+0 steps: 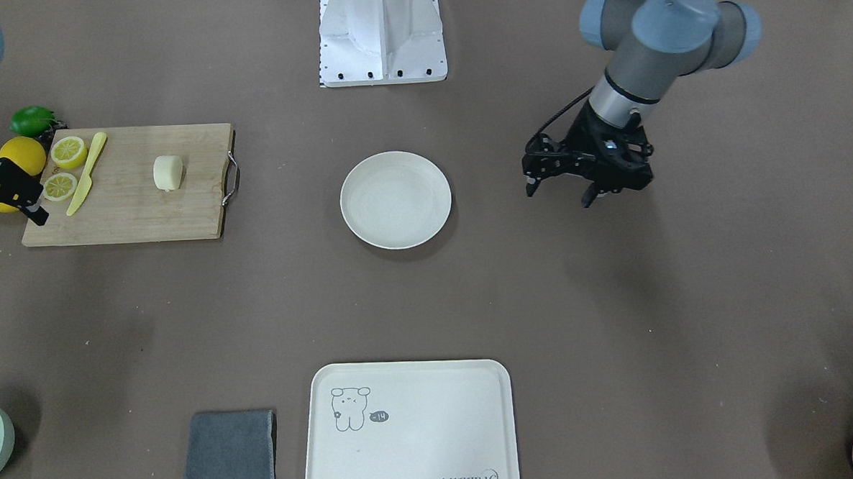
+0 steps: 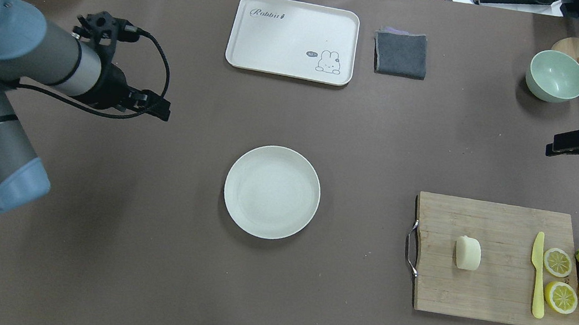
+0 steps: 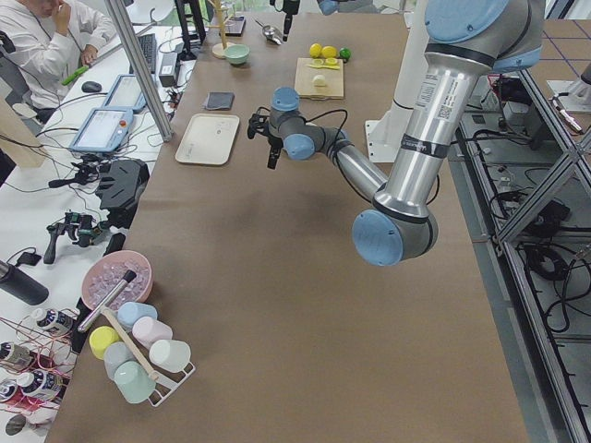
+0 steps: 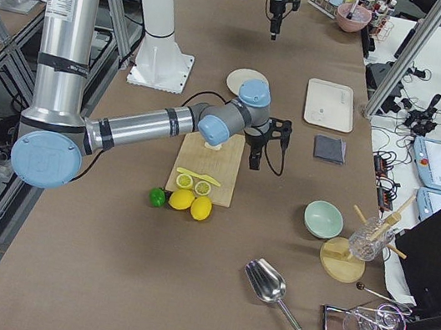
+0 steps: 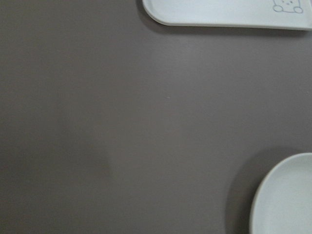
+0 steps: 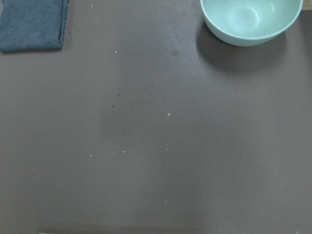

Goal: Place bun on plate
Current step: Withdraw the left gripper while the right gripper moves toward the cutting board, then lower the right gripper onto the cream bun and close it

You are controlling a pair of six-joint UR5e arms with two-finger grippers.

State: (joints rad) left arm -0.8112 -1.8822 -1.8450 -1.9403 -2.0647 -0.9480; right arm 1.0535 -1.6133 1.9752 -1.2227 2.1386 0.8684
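The cream tray [image 2: 290, 31] on the table's far side bears the script word "Rabbit" in its far left corner. A small dark speech bubble [image 2: 312, 53] beside its cartoon animal [image 2: 328, 62] seems to read "hi".

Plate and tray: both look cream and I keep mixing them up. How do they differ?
The plate is round; the tray is rectangular with rounded corners. The plate is plain; the tray carries a cartoon animal and lettering. The plate sits mid-table; the tray lies farther from the robot, beside a grey cloth. Both are off-white, rimmed and empty.

Overhead and front-facing views from opposite sides, both steeply down onto the central plate [image 1: 395, 200]
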